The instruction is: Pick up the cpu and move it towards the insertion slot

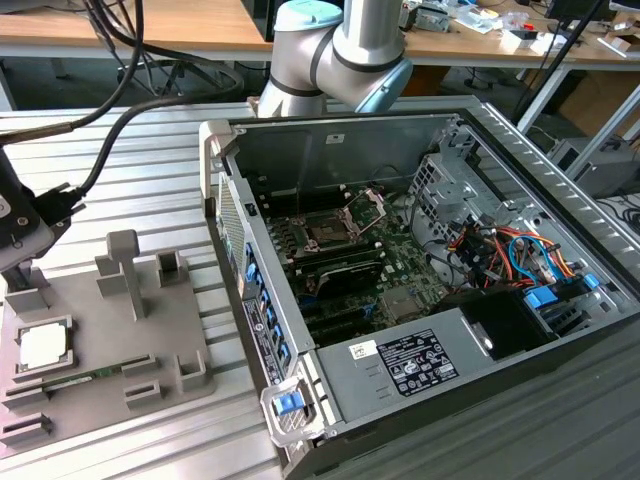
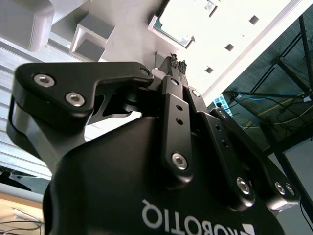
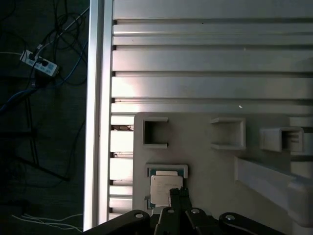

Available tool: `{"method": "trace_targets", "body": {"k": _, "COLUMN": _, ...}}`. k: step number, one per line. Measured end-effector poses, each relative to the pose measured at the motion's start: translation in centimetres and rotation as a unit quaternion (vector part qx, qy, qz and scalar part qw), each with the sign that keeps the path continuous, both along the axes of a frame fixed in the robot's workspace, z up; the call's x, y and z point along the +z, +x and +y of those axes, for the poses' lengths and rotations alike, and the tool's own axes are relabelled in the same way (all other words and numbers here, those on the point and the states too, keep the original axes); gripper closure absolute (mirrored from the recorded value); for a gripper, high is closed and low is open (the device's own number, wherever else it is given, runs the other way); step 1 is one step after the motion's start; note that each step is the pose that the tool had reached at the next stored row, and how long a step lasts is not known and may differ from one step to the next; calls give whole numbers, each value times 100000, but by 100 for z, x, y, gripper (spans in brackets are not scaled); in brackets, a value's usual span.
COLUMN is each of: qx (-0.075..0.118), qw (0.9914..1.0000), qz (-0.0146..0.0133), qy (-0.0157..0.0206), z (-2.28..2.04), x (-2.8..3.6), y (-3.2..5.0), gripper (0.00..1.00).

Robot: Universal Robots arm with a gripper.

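I see my gripper [image 3: 179, 192] right up close in both wrist views. Its two black fingers [image 2: 172, 98] are pressed together at the tips, and they hold nothing. The tips hang well above one edge of the cpu [image 3: 165, 189]. They do not touch it.

The cpu lies flat in a little square pocket in the grey tray [image 3: 205, 166], shiny side up, near an edge of the tray. Around it the tray has more small pockets and a tall post [image 1: 122, 262]. The tray rests on a table [image 3: 210, 63] made of long silver strips.

In the exterior view the tray is at the exterior view's left. The open computer case [image 1: 300, 145] is just beside it, toward the exterior view's right. Deep in the case, on the green board [image 1: 400, 250], is the insertion slot [image 1: 325, 232]. Its metal frame [image 1: 368, 205] is tipped up, and the dark square inside shows. The cpu is well apart from the slot.

Behind the case stands the arm [image 1: 340, 50]. Far back are wooden desks [image 1: 120, 25].
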State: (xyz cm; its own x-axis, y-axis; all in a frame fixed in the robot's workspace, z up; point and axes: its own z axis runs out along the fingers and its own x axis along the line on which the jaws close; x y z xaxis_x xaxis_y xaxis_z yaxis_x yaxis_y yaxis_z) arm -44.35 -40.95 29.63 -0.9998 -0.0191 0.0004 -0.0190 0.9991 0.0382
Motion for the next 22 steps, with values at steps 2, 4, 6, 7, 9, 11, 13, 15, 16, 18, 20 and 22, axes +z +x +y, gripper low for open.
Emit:
{"method": "trace_targets", "body": {"k": 2, "qx": 1, "qw": 100000, "qz": 3, "qy": -3, "z": -6, "x": -6, "y": 0, "gripper": 89}}
{"method": "trace_targets", "body": {"k": 4, "qx": 3, "qw": 100000, "qz": 2, "qy": -3, "z": -11, "x": -12, "y": 0, "gripper": 89}}
{"method": "trace_targets", "body": {"k": 6, "qx": 2, "qw": 100000, "qz": 4, "qy": -9, "z": -19, "x": -19, "y": -1, "gripper": 89}}
{"method": "trace_targets", "body": {"k": 7, "qx": 2, "qw": 100000, "qz": 5, "qy": -6, "z": -24, "x": -24, "y": -1, "gripper": 89}}
{"method": "trace_targets", "body": {"k": 9, "qx": -1, "qw": 100000, "qz": 0, "qy": -6, "z": -29, "x": -30, "y": -1, "gripper": 89}}
{"method": "trace_targets", "body": {"k": 11, "qx": 4, "qw": 100000, "qz": -1, "qy": -6, "z": -37, "x": -39, "y": -2, "gripper": 89}}
{"method": "trace_targets", "body": {"k": 13, "qx": 1, "qw": 100000, "qz": 4, "qy": -12, "z": -41, "x": -43, "y": -3, "gripper": 89}}
{"method": "trace_targets", "body": {"k": 15, "qx": 4, "qw": 100000, "qz": 4, "qy": -13, "z": -48, "x": -51, "y": -3, "gripper": 89}}
{"method": "trace_targets", "body": {"k": 16, "qx": 1, "qw": 100000, "qz": 5, "qy": -13, "z": -51, "x": -56, "y": -3, "gripper": 89}}
{"method": "trace_targets", "body": {"k": 18, "qx": 2, "qw": 100000, "qz": 11, "qy": -16, "z": -54, "x": -60, "y": -3, "gripper": 89}}
{"method": "trace_targets", "body": {"k": 20, "qx": 0, "qw": 100000, "qz": 9, "qy": -14, "z": -57, "x": -66, "y": -4, "gripper": 89}}
{"method": "trace_targets", "body": {"k": 22, "qx": 2, "qw": 100000, "qz": 9, "qy": -14, "z": -62, "x": -72, "y": -3, "gripper": 89}}
